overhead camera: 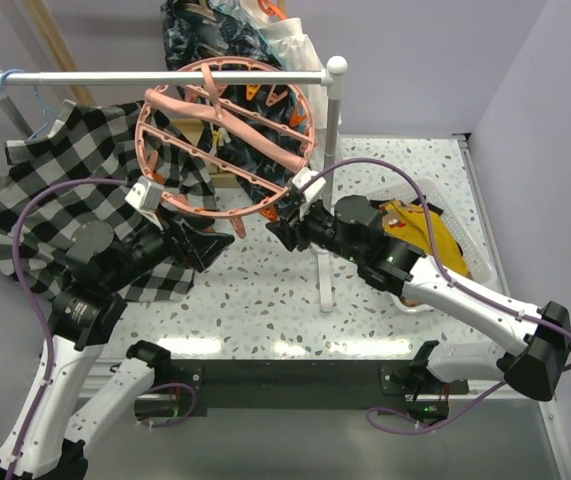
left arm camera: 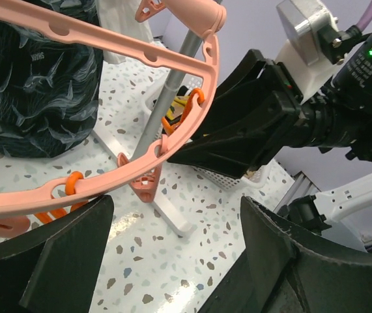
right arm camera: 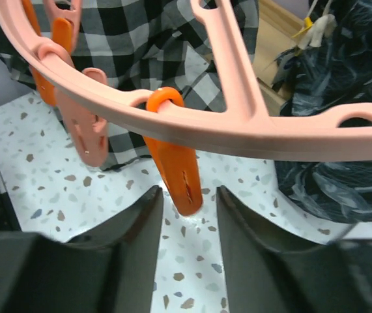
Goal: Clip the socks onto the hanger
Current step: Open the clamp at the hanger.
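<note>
Socks (overhead camera: 427, 226) are seen in the one white basket (overhead camera: 465, 238) at the right of the table (overhead camera: 265, 290), partly under the right forearm. A mustard-yellow one lies uppermost with darker fabric beside it. Their number cannot be counted, since the arm covers part of the heap.

One hanger (overhead camera: 230, 125) is hung from the one white rail (overhead camera: 165, 76); it is tilted, with the face of its ring turned toward the top camera. One checkered shirt (overhead camera: 60, 190) is hung to its left, and a dark patterned cloth (overhead camera: 200, 35) is seen behind the rail.

Two grippers are raised to the lower edge of the ring, one from each side, with their tips pointed toward each other. The left gripper (left arm camera: 176, 215) is held wide apart just below the ring, and only speckled tabletop is seen between its fingers. The right gripper (right arm camera: 189, 195) is narrowed to a slot, and the lower end of one orange clip (right arm camera: 176, 166) hangs into that slot. A sliver of table shows between the clip and one finger; contact with the other finger cannot be told. One pink clip (right arm camera: 88, 134) hangs from the ring just beside the orange one, and more orange clips are seen further along the ring.
</note>
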### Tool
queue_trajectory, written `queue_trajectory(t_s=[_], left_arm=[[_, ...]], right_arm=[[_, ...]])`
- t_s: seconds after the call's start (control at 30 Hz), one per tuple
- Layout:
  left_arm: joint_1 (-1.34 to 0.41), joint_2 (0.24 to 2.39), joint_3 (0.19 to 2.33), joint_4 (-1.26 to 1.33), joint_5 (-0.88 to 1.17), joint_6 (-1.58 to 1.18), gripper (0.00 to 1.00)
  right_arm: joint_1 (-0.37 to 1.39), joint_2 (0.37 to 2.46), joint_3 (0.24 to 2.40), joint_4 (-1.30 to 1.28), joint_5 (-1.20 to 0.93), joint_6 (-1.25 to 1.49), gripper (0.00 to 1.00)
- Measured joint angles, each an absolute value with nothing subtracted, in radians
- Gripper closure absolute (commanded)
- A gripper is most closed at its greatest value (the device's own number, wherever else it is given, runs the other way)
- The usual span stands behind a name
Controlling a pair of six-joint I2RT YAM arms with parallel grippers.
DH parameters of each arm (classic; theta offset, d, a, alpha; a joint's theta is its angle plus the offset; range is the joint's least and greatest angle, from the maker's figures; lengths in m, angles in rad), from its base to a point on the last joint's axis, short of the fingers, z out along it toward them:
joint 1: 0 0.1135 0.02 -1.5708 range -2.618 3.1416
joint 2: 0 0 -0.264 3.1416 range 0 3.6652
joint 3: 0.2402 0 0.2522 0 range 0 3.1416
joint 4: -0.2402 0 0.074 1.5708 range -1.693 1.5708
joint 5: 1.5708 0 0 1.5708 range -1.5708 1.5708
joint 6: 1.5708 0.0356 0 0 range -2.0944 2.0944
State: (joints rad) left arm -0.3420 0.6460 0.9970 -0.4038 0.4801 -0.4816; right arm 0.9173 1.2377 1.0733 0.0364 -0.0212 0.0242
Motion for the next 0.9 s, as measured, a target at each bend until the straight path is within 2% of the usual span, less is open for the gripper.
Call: queue_trajectory(t_s=[0.1,0.2,0.67,0.9], left_arm=[[-0.342,0.641,0.997,-0.417,0.474,-0.468,0.16],[-0.342,0.639,0.997,-0.417,0.471,-0.466,0.16],[-0.342,0.608,0.974,-0.412,0.451,-0.448,0.14],[-0.342,0.561,0.99,-0.447,0.376,-0.394,0.12]], right_arm=[[0.917,1.214,1.076,0.01,-0.007,0.024,0.41],[0.917,1.189,1.088,0.001,-0.007,0.029,0.39],[0.917,1.167,1.146,0.01,-0.017,0.113,0.39],[0.917,1.175,1.147,0.007,0.06,0.135,0.41]])
